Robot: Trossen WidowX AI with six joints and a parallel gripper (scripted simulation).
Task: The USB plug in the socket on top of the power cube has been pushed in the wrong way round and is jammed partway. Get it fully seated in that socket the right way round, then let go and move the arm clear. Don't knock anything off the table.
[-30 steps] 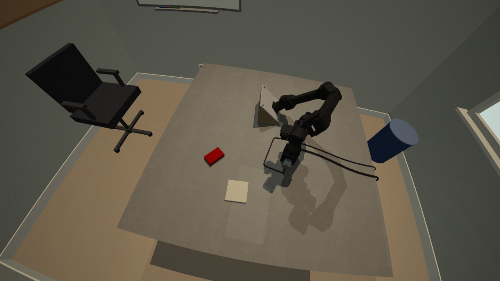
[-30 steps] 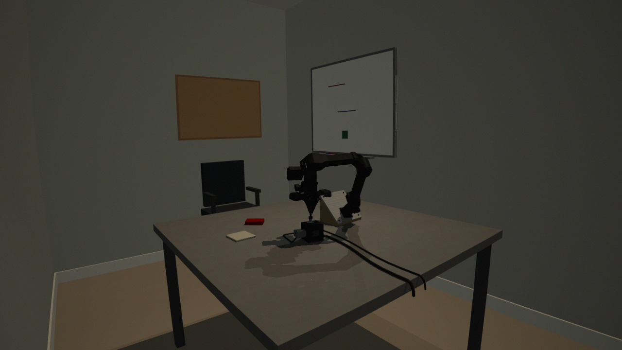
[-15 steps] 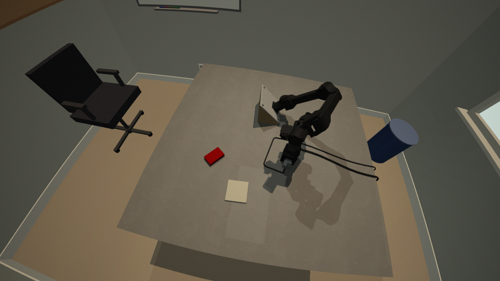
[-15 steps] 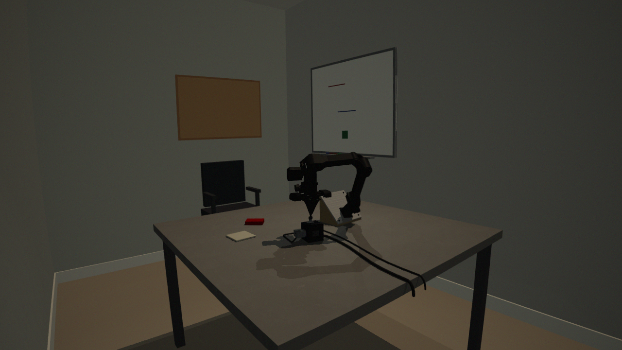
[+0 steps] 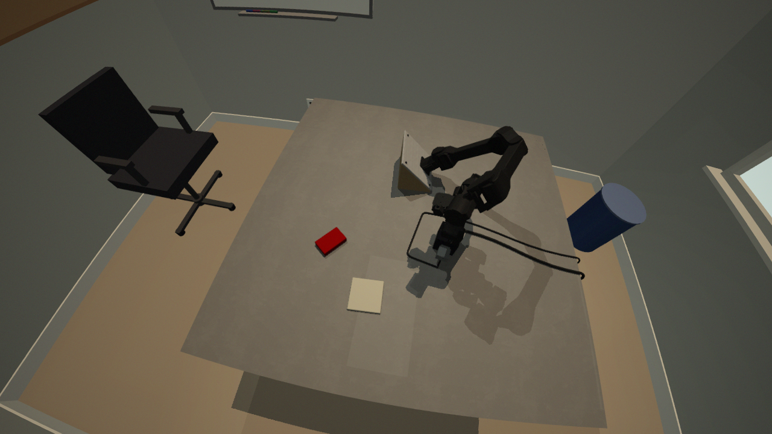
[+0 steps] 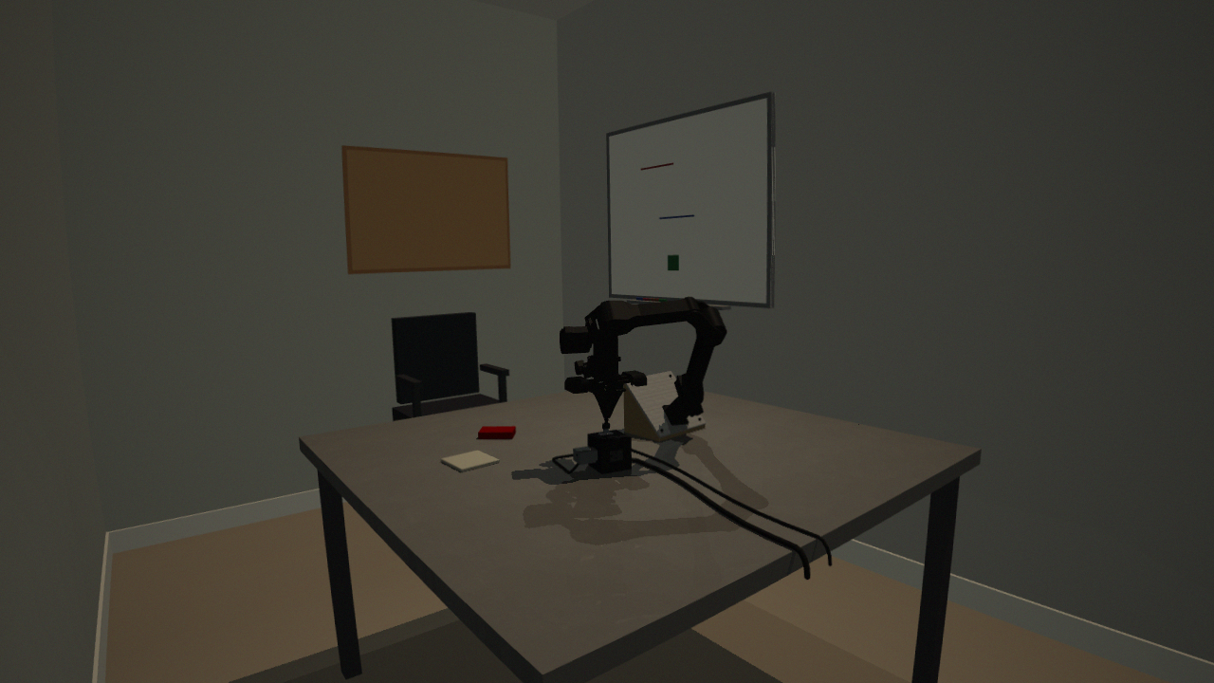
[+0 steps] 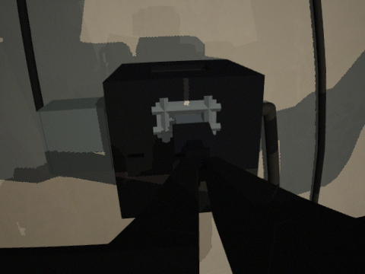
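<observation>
The black power cube (image 6: 619,456) (image 7: 232,91) stands on the table. Its top socket (image 7: 186,106) has a light grey outline in the wrist view. My gripper (image 6: 606,423) (image 7: 198,170) points down over the cube's top and is shut on the small dark USB plug (image 7: 191,134). The plug is at the socket, with a strip of grey metal (image 7: 188,119) showing between its dark body and the outline. How deep it sits and which way round it faces cannot be told. The fingers and the plug hide the near part of the socket.
A grey block (image 6: 583,455) (image 7: 74,129) sticks out from the cube's side, with a black cable looping round. Two black cables (image 5: 520,245) (image 6: 721,503) run over the table edge. A red box (image 5: 330,241) (image 6: 496,432), a cream pad (image 5: 365,295) (image 6: 469,460) and a wedge stand (image 5: 412,175) are on the table.
</observation>
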